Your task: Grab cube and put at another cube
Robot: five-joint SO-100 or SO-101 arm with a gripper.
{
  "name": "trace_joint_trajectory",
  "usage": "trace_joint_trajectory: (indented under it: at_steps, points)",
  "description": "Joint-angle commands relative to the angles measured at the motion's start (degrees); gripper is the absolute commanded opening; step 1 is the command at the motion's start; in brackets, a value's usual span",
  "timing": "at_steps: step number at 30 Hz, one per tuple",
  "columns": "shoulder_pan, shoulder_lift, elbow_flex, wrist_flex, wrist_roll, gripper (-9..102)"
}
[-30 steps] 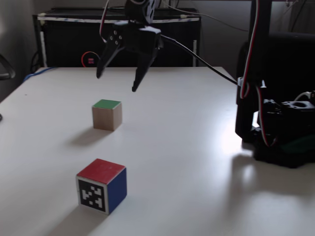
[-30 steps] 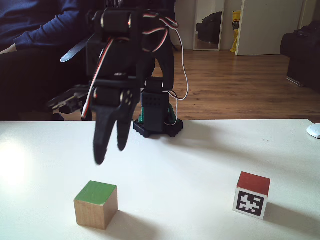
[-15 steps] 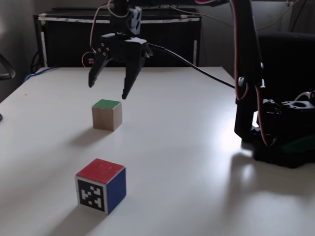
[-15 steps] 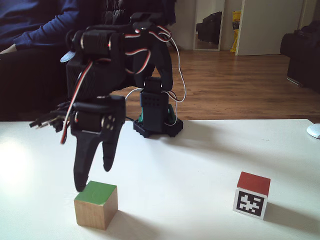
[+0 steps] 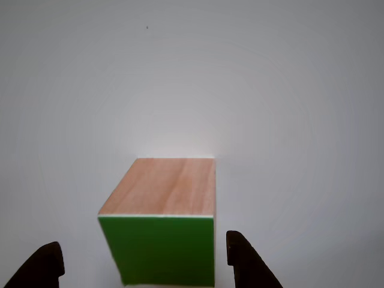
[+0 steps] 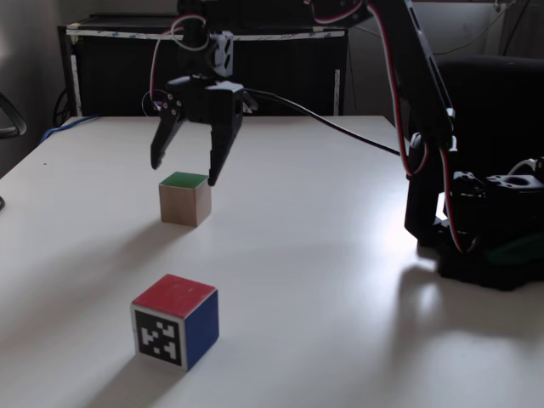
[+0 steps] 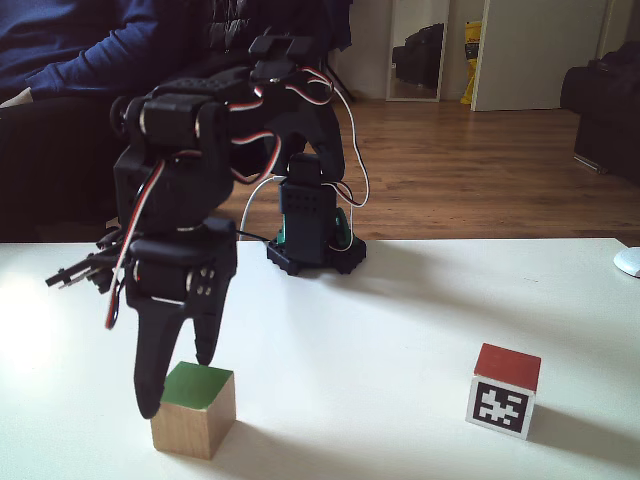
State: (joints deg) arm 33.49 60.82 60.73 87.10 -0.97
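The cube [image 6: 184, 199], light wood with a green top, stands on the white table, also seen in the other fixed view [image 7: 193, 412]. In the other view its green face [image 5: 156, 249] sits low in the middle. My gripper [image 6: 184, 168] is open and hangs right over it, one finger on each side near its top edge. In a fixed view the gripper [image 7: 176, 385] has one fingertip [image 7: 147, 405] down beside the cube's left face. Both dark fingertips [image 5: 45, 264] flank the cube; nothing is gripped. Another cube [image 6: 174, 320], red-topped with a black-and-white marker, stands apart [image 7: 503, 390].
The arm's black base [image 6: 476, 229] is at the table's right side, and at the back in the other fixed view [image 7: 310, 235]. A person's dark blue sleeve [image 7: 60, 50] is behind the table. A white object [image 7: 628, 262] lies at the right edge.
The open gripper has come down and across from above the table to straddle the green-topped cube. Neither cube has moved.
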Motion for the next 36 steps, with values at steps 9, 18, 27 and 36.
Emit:
trace_joint_trajectory:
  at_steps: [9,18,27,36]
  points:
    - [0.26,-3.87,-3.78,0.35,-1.05,40]
    - [-0.26,-4.66,-4.31,0.35,-0.62,32]
    - [0.62,-8.79,-8.35,0.35,-0.88,26]
    - [1.32,-8.96,-11.78,1.93,-0.44,16]
